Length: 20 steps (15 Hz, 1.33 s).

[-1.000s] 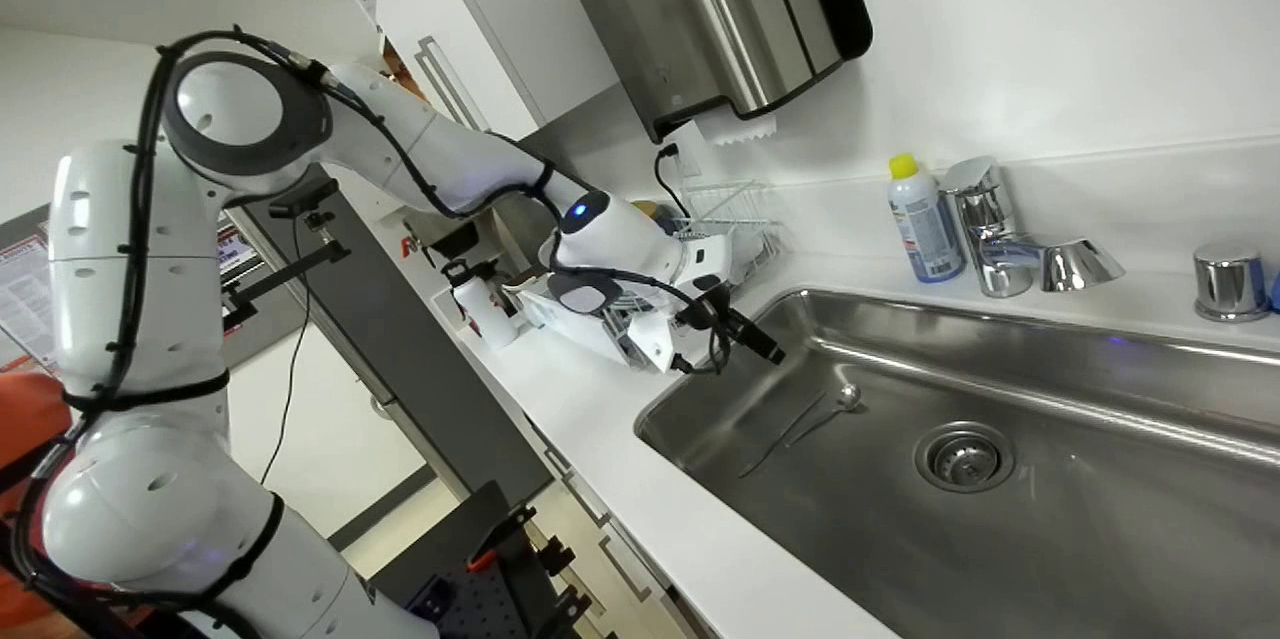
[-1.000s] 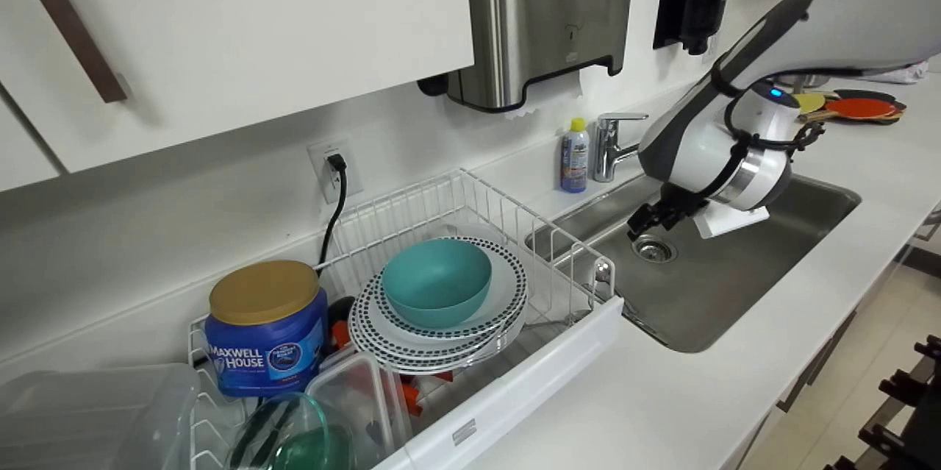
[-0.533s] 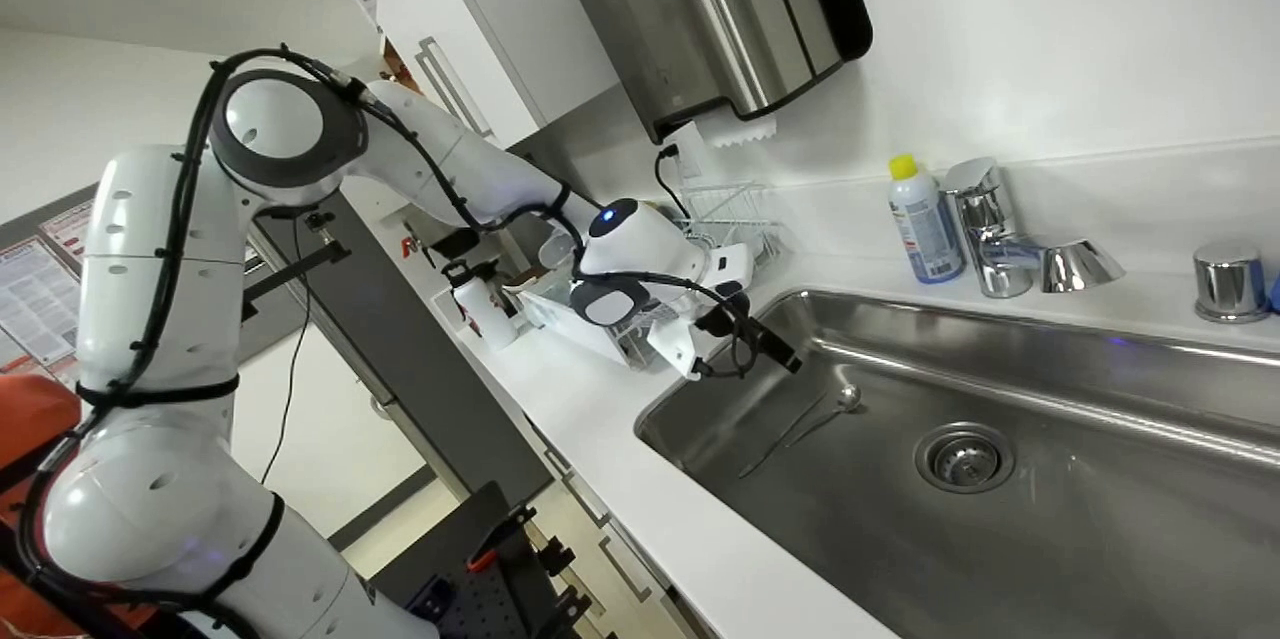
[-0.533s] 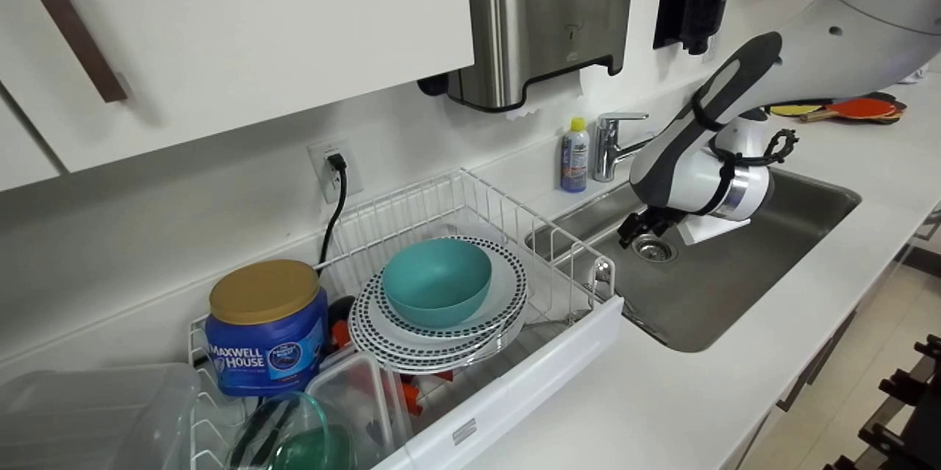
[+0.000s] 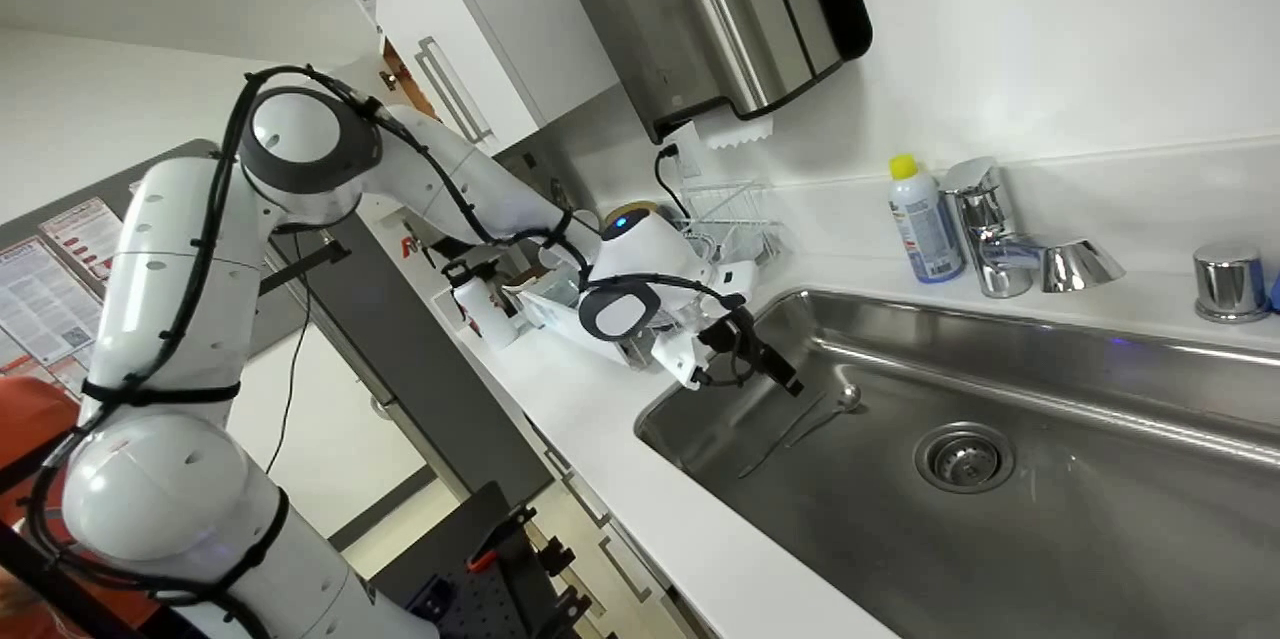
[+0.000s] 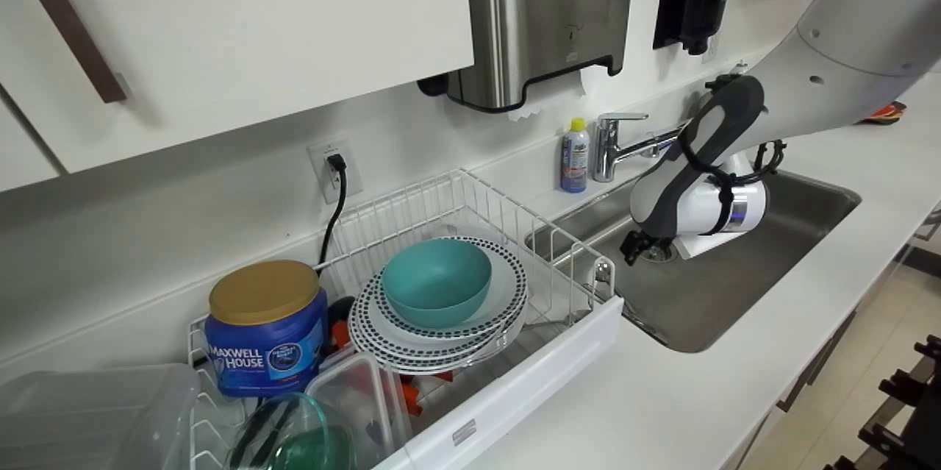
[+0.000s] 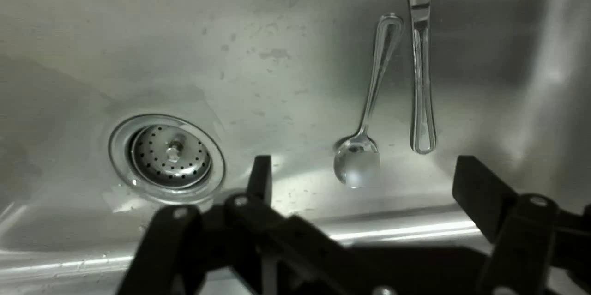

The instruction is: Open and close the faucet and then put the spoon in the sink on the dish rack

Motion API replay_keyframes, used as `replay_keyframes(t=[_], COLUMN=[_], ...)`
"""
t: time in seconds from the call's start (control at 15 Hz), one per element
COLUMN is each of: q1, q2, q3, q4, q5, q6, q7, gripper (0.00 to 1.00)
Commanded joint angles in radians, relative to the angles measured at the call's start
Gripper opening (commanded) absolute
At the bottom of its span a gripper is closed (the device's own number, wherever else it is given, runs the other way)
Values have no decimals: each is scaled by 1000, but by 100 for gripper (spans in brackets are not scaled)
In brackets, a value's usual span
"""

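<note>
A metal spoon [image 7: 376,80] lies on the floor of the stainless sink [image 5: 1100,529], its bowl toward the gripper. In the wrist view my gripper [image 7: 363,170] stands wide open above the sink floor. The spoon's bowl shows between the fingertips, apart from them, with a blurred patch over part of it. In an exterior view the black gripper [image 5: 782,377] hangs over the sink's end near the rack, above the spoon's level. The chrome faucet [image 5: 1000,254] stands behind the sink, its lever down on top. The white wire dish rack [image 6: 507,389] sits beside the sink.
Right of the spoon lies a knife [image 7: 422,78]; a drain [image 7: 171,156] is to the left. A spray can [image 5: 925,224] stands against the faucet's side. Plates [image 6: 507,293], a teal bowl [image 6: 437,282] and a coffee tub [image 6: 266,337] fill the rack. A towel dispenser [image 5: 700,19] hangs above.
The arm has swung forward and the gripper has come lower over the sink, toward the spoon. Its fingers remain apart. Spoon, knife and faucet have not moved.
</note>
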Motion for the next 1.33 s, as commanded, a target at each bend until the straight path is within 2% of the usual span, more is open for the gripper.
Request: replay_keyframes(t=[0.0,0.07,0.13,0.27,0.4,0.67,0.87,1.27], q1=[119,46,34,-39,-102,-221,-278,-322], q2=[69,50,58,64,83,133,178,263], q3=[-116,-50,-40,21,71,160,198,236], q4=[74,75,100,146,198,298,364,451], q5=[-69,-236,-298,-473,-571,-669,-699,-708], q6=[-133,-128,-149,-178,-216,-284,-326,-339], q7=[128,244,286,412,476,516,515,518], gripper=[100,100,100,100,100,100,100,100])
